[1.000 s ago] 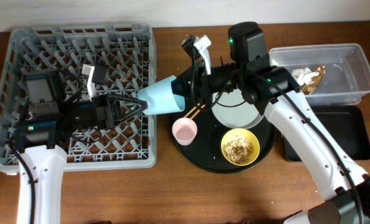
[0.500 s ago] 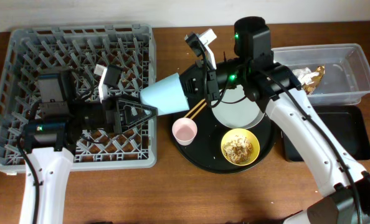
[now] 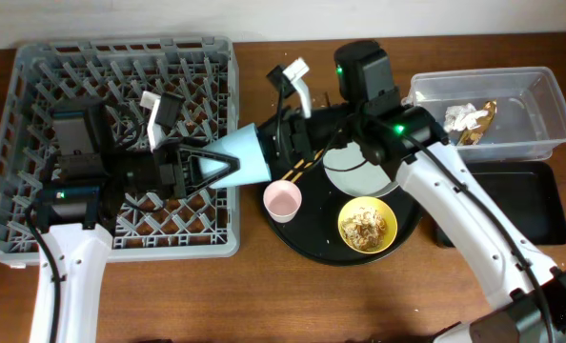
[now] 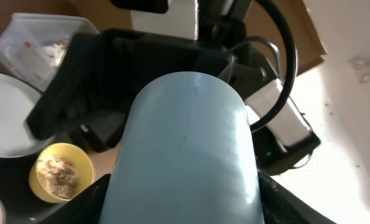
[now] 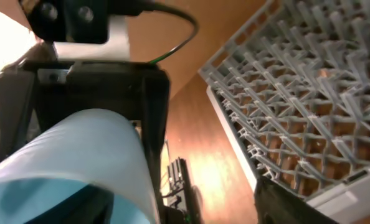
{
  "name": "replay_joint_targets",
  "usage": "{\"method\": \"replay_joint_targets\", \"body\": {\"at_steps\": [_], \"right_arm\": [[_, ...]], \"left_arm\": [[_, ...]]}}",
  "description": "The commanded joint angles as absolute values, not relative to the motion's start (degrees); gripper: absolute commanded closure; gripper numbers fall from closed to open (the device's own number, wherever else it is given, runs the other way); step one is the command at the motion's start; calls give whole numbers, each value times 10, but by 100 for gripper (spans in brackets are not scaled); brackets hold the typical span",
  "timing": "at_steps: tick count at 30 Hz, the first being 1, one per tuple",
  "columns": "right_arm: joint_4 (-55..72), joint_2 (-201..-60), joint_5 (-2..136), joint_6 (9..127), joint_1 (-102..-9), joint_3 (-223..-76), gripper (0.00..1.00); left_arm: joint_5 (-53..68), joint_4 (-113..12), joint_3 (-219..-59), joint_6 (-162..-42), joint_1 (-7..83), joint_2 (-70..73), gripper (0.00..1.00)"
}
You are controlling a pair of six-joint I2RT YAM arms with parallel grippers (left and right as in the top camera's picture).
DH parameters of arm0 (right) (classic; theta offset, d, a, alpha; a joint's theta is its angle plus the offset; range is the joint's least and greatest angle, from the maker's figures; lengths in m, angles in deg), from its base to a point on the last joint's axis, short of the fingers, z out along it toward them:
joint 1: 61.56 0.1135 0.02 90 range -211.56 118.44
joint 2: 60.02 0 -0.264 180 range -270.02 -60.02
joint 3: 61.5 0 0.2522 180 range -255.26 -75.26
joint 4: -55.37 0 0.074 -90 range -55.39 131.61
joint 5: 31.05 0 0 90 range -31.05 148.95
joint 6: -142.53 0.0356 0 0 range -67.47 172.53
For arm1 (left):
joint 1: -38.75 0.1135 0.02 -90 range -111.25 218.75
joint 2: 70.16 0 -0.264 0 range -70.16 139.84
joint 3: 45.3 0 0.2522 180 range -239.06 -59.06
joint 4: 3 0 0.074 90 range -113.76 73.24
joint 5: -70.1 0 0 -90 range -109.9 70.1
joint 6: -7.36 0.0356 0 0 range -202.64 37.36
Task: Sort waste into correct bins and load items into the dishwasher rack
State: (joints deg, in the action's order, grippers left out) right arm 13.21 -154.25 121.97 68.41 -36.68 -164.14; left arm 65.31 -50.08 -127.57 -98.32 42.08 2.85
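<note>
The small blue cup [image 3: 243, 156] lies on its side in the air over the right edge of the dishwasher rack [image 3: 35, 57]. My left gripper [image 3: 222, 163] is shut on its narrow end; in the left wrist view the blue cup [image 4: 185, 155] fills the space between both fingers. My right gripper [image 3: 285, 143] is open at the cup's mouth. In the right wrist view one finger sits inside the rim of the blue cup [image 5: 66, 155], the other stands well apart. The pink cup [image 3: 282, 200], chopsticks [image 3: 297, 171], plate [image 3: 359, 176] and yellow bowl [image 3: 367, 224] with noodle leftovers rest on the round black tray [image 3: 312, 243].
The clear tub [image 3: 531, 95] at the back right holds a white tissue [image 3: 462, 116] and a golden-brown scrap [image 3: 486, 116]. The shallow black tray [image 3: 521, 205] lies in front of it. Upright pegs fill the rack under my left arm.
My right gripper has opened off the blue cup's rim. My left gripper narrowed on the cup. The cup and both grippers have shifted only slightly.
</note>
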Motion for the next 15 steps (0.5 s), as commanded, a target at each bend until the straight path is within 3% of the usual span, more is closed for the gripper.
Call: {"method": "replay_joint_targets", "body": {"at_steps": [1, 7, 10, 15], "right_arm": [[107, -1510, 1201, 680, -441, -1642, 4], [-200, -1491, 862, 680, -481, -1642, 2], [-241, -1491, 822, 680, -481, -1642, 1], [-255, -1492, 822, 678, -481, -1642, 2]], "left_arm": [[558, -511, -1282, -984, 435, 25, 41], [115, -742, -1308, -984, 574, 24, 43], [-151, -783, -1314, -1032, 621, 29, 42], [-192, -761, -1314, -1071, 634, 109, 42]]}}
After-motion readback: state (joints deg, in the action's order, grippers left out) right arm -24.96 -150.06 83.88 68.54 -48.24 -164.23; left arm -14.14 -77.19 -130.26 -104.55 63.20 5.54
